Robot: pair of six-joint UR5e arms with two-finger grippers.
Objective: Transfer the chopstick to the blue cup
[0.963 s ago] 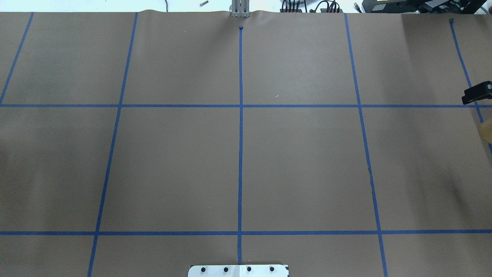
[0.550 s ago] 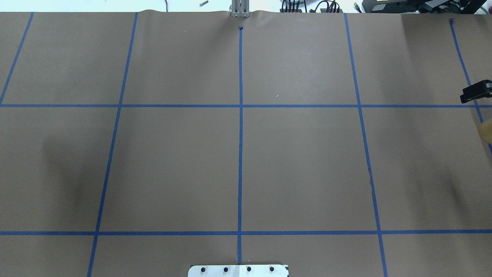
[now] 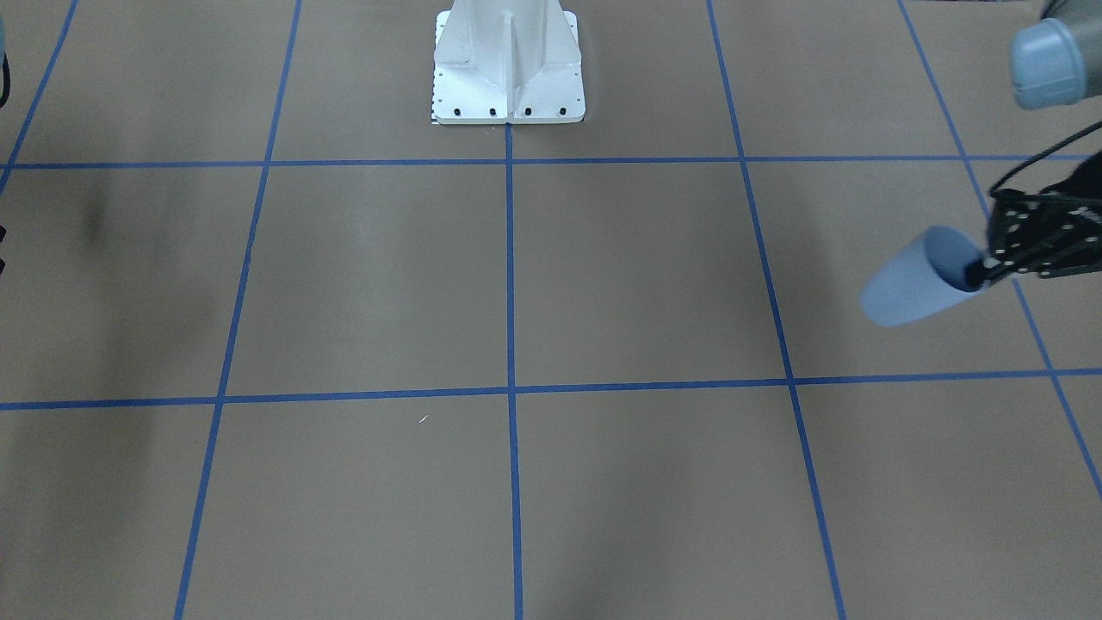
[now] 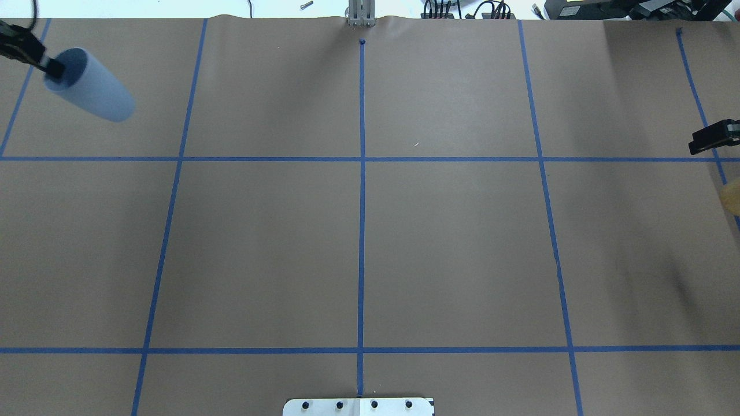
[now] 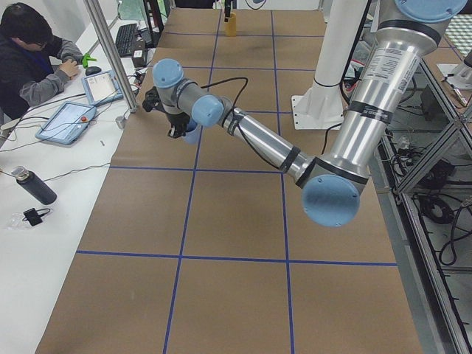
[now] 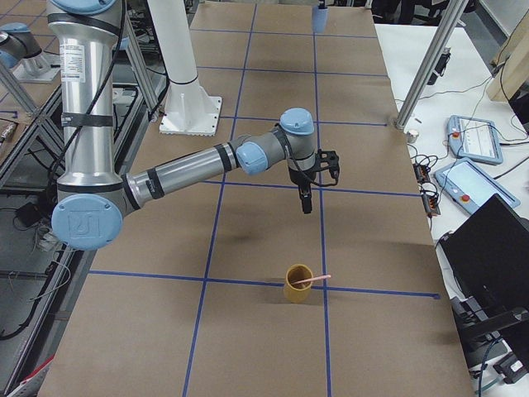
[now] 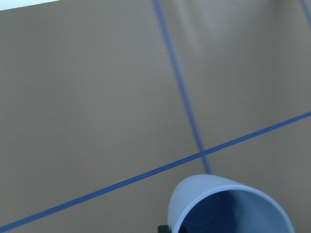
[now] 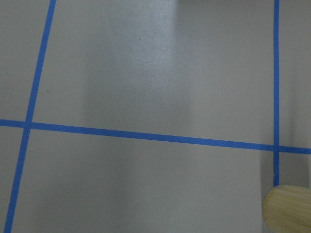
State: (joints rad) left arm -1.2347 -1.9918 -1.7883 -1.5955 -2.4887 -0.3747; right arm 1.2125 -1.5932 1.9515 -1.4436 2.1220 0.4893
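Front view: left gripper (image 3: 981, 272) is holding the blue cup (image 3: 913, 291) off the surface (image 3: 603, 284) at the view's right edge, fingers clenching its rim w/ one inside, cup tilting. Overhead: cup is hanging top-left; right gripper (image 4: 712, 140) is poking in at the right edge, fingers' state can't be told. Right-side view: chopstick (image 6: 314, 280) is leaning in a tan cup (image 6: 296, 288) standing near the right gripper, at the surface's opposite end from the blue cup. Left wrist cam: blue cup's mouth is filling the bottom edge.
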